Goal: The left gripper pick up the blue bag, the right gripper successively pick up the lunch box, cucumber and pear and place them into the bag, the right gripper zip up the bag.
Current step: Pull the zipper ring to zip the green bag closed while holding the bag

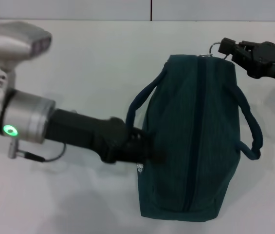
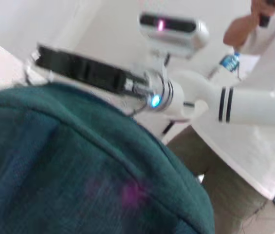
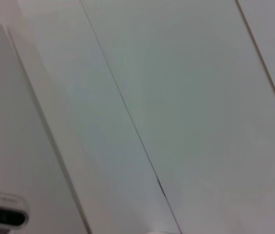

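Note:
The blue bag (image 1: 191,141) lies on the white table with its zipper line (image 1: 198,122) closed along the top. My left gripper (image 1: 144,147) is shut on the bag's left side, just below one loop handle (image 1: 139,100). At the bag's far end, my right gripper (image 1: 226,48) is pinched on the metal ring zipper pull (image 1: 214,48). In the left wrist view, teal bag fabric (image 2: 79,165) fills the foreground and the right gripper (image 2: 39,56) reaches over it. The lunch box, cucumber and pear are out of view.
The white table (image 1: 79,58) runs back to a wall. A person (image 2: 254,146) in a white shirt stands beyond the robot's body in the left wrist view. The right wrist view holds mostly pale wall panels (image 3: 176,97).

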{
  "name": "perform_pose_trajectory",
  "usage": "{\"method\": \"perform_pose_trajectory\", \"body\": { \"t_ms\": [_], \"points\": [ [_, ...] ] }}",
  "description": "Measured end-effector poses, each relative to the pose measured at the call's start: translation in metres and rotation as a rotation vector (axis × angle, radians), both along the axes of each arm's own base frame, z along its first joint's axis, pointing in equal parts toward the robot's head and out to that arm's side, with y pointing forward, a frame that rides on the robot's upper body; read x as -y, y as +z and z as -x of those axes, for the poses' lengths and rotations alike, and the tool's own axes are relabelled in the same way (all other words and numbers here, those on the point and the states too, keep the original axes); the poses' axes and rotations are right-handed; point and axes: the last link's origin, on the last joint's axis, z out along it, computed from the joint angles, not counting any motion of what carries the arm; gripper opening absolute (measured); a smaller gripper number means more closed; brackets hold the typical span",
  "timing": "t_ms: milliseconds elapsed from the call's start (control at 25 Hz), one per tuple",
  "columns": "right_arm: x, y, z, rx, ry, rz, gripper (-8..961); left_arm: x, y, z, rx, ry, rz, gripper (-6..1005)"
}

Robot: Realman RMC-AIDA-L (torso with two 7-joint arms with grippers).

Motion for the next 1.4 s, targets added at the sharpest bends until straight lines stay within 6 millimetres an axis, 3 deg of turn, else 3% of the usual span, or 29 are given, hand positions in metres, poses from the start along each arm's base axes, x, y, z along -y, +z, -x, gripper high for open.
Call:
{"method": "perform_pose_trajectory", "body": {
  "t_ms": [160,360,520,720,1160,1320,1400],
  "points": [
    [0.002,0.002,-0.003,-0.003,-0.005,-0.003,15,-0.008,0.026,0.001,0.015,0.065,-0.001,163],
    [0.004,0.003,-0.004,-0.008,0.001,0.001,15,-0.022,0.048,-0.010,-0.017,0.148,0.020,405],
    [0.005,0.002,-0.004,-0.011,-0.001,0.003,15,-0.035,0.051,-0.030,-0.047,0.181,0.057,419],
    [0.007,0.000,-0.003,-0.018,0.003,0.008,15,-0.047,0.058,-0.037,-0.152,0.244,0.102,421],
    [0.012,0.001,-0.007,-0.029,0.000,0.011,15,-0.050,0.121,-0.052,-0.254,0.285,-0.059,419],
    [0.012,0.001,-0.007,-0.030,0.000,0.011,15,-0.056,0.127,-0.068,-0.258,0.260,-0.077,416],
    [0.012,0.001,-0.007,-0.031,0.000,0.011,15,-0.060,0.119,-0.076,-0.264,0.245,-0.056,417]
  ]
}}
